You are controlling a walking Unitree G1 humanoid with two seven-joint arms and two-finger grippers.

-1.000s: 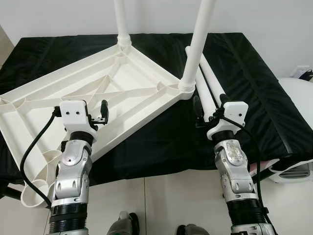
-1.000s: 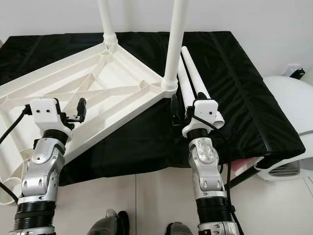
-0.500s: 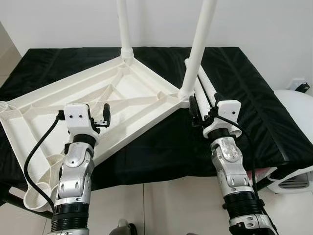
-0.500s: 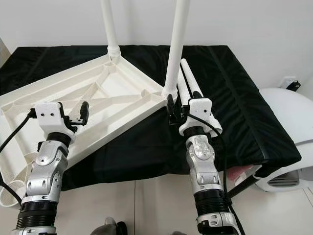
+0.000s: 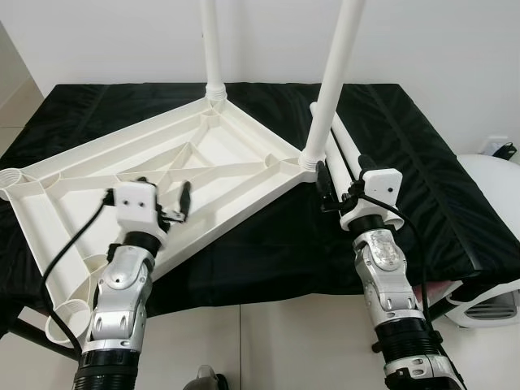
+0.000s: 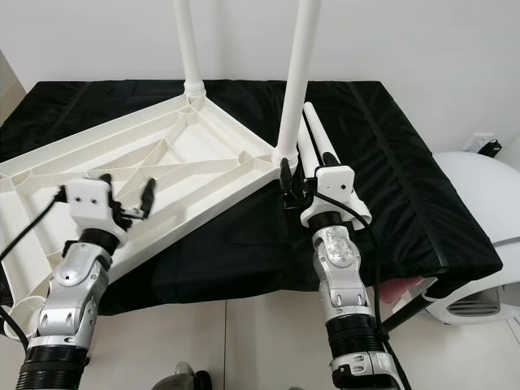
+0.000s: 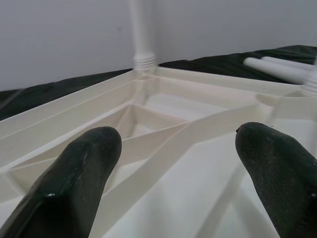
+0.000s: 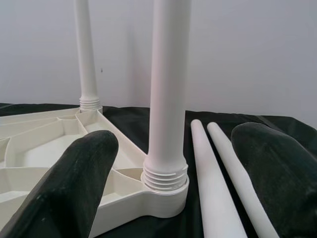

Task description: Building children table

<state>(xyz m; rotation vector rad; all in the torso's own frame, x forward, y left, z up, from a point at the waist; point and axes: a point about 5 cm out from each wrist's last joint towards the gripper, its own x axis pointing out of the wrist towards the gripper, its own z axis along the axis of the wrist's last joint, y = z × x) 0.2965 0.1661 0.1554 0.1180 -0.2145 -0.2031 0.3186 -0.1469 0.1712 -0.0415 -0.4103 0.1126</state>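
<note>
From the head cameras, a white plastic tabletop [image 5: 162, 175] lay upside down, ribbed underside up, on a black cloth-covered surface [image 5: 422, 162], filling the scene from about 9 o'clock to the centre. Two white legs stood screwed upright into its corner sockets: the far leg [image 5: 211, 45] at 12 o'clock and the near leg [image 5: 337, 77] toward 1 o'clock. Two loose legs [image 5: 345, 154] lay side by side on the cloth just beyond the near leg's socket, toward 2 o'clock. The left gripper [image 5: 166, 213] hovered over the tabletop's ribs at about 8 o'clock, its black fingers spread. The right gripper [image 5: 329, 195] sat at about 4 o'clock from the centre, just beside the near leg's socket and the ends of the loose legs. A white rounded object [image 5: 500, 175] stood at the 3 o'clock edge.

In the left wrist view, the two black fingertips [image 7: 79, 168] stood wide apart, holding nothing, above the tabletop's ribs, with the far leg standing beyond.

In the right wrist view, the fingertips [image 8: 74, 183] were likewise parted and empty, framing the near leg's threaded base and the loose legs beside it.
</note>
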